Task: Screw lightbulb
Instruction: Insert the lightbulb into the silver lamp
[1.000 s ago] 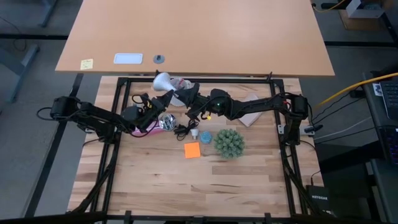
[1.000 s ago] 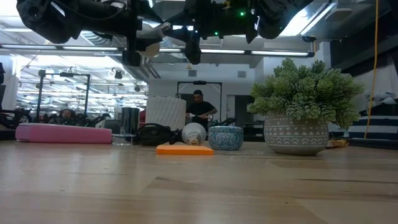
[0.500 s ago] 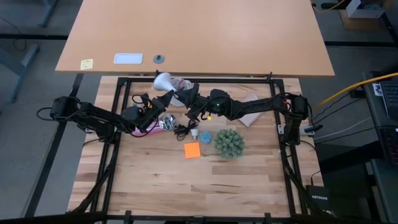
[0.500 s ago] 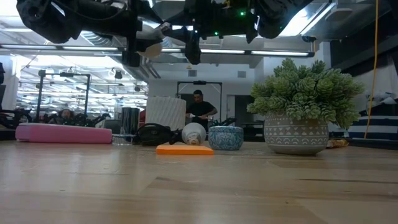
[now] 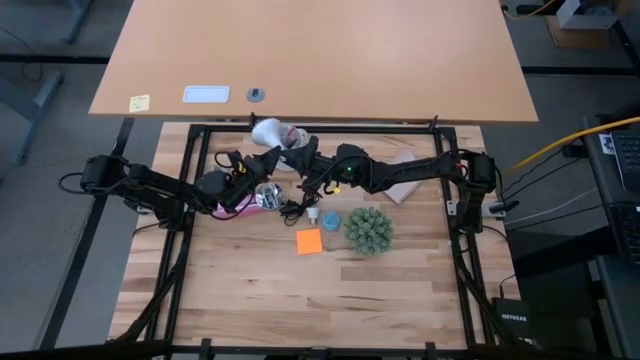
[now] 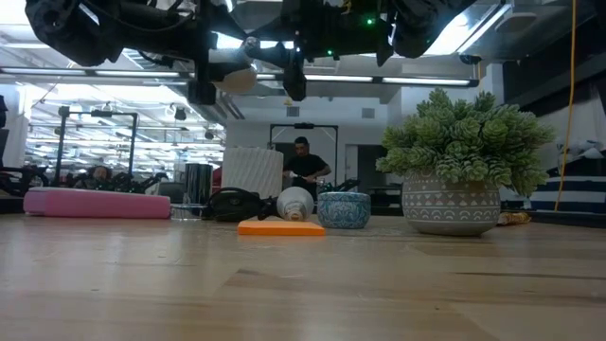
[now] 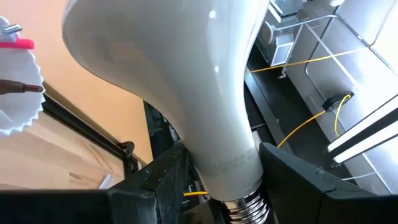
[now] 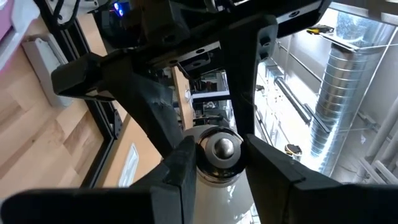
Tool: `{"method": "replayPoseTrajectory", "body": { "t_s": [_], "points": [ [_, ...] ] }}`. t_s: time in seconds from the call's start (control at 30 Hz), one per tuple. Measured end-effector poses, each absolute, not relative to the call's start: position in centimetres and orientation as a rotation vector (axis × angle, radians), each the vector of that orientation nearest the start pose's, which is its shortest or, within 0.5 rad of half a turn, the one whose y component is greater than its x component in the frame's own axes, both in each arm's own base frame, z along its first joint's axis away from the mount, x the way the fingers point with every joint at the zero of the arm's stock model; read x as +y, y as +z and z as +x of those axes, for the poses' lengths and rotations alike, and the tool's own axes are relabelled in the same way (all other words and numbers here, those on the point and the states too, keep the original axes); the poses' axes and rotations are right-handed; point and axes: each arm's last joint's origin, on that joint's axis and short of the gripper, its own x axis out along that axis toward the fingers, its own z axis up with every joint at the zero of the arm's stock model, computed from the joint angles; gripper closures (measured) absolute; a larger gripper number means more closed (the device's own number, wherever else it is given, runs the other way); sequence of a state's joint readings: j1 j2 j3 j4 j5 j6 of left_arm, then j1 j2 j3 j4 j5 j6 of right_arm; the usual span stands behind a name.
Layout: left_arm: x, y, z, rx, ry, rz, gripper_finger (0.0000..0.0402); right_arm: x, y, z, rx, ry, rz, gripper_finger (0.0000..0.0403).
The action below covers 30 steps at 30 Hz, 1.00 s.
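Bulb [image 7: 180, 81] is aloft near the bench's [image 5: 250, 290] back edge, left pincer [image 7: 224, 165] clamped on its neck above the thread, right pincer [image 5: 305, 165] closed on its metal base: judge it light, slick, fragile glass, so keep to the stiff neck and mind the frame rail [image 5: 380, 128] and cup [image 7: 18, 106].

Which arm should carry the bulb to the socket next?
Left. The left gripper clamps the lightbulb at its neck. The right gripper is closed on the bulb's metal base.
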<state>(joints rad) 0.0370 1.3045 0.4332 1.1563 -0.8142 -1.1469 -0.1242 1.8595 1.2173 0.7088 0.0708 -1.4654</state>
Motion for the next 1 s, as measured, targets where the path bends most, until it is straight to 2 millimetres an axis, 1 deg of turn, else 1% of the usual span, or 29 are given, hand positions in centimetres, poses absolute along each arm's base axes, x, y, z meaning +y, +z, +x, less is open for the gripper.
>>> {"method": "replayPoseTrajectory", "body": {
  "t_s": [0.4, 0.67, 1.0],
  "points": [
    [2.89, 23.35, 23.79, -0.700, 0.594, -1.145, 0.0216, -5.49, 26.40, 42.00, 0.131, -0.246, -1.491, 0.0285],
    [2.87, 23.63, 23.72, -0.699, 0.592, -1.091, 0.0248, -5.55, 26.58, 41.96, 0.134, -0.280, -1.498, 0.0285],
    [2.84, 23.85, 23.67, -0.702, 0.591, -1.052, 0.0250, -5.66, 26.66, 41.93, 0.156, -0.325, -1.487, 0.0285]
  ]
}}
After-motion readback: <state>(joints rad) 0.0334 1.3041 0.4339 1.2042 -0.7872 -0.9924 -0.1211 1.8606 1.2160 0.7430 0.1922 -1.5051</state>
